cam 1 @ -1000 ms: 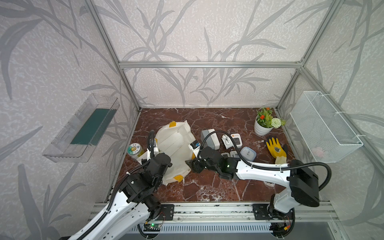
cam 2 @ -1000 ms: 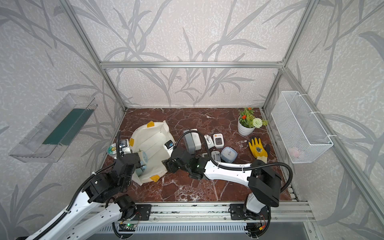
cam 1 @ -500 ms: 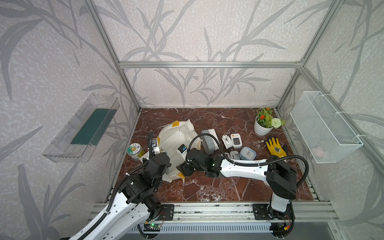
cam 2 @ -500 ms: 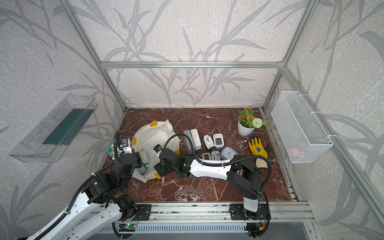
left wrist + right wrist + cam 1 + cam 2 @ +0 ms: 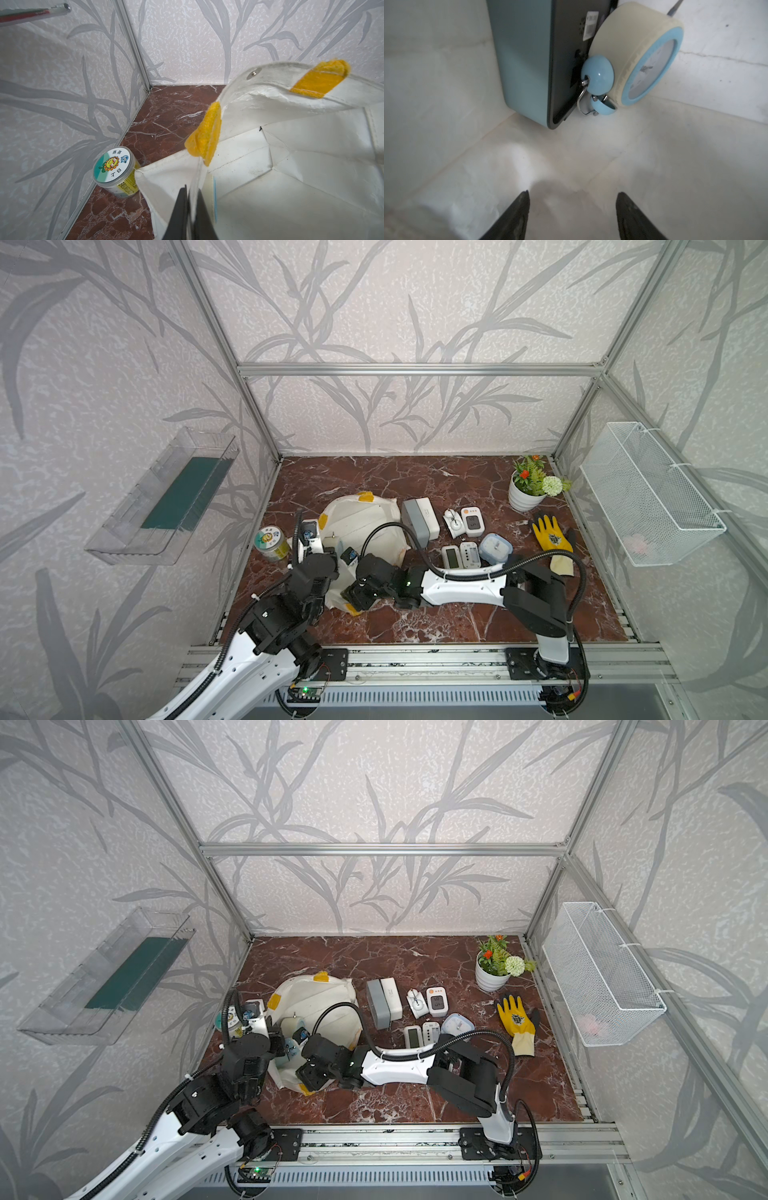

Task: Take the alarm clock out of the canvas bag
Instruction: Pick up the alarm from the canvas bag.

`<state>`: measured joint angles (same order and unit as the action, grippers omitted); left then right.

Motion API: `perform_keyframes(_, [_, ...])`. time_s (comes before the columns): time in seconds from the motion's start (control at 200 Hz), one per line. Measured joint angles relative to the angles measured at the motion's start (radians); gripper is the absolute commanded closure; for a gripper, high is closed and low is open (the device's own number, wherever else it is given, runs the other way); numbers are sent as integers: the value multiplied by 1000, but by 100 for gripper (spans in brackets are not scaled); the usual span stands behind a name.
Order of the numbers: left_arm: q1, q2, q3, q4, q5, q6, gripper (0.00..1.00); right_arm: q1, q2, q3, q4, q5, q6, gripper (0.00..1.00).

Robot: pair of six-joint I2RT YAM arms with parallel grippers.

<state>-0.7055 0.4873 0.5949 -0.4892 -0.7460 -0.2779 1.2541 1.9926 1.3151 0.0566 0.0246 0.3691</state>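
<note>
Inside the canvas bag (image 5: 675,166), alarm clock (image 5: 633,41) beyond right end effector (image 5: 573,194); jaws apart

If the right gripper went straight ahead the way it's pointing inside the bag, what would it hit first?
Likely the blue bells of the round alarm clock, or the corner of the teal box beside them; depth is unclear. Only bare bag lining lies between.

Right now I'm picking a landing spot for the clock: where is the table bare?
Bare marble tabletop runs along the back wall behind the canvas bag and potted plant; another strip lies between the right arm and front rail. Crowded: small devices between bag and yellow glove.
</note>
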Motion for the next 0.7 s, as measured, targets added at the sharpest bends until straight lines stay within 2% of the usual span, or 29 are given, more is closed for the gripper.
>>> perform_keyframes(0.435, [0,-66,-24,-15,94,17,100,-11,46,7,52,130,-10,23])
perform_keyframes(0.7, [0,-62,-30,-11,128,16,100,-55,54,34,52,140,-13,18])
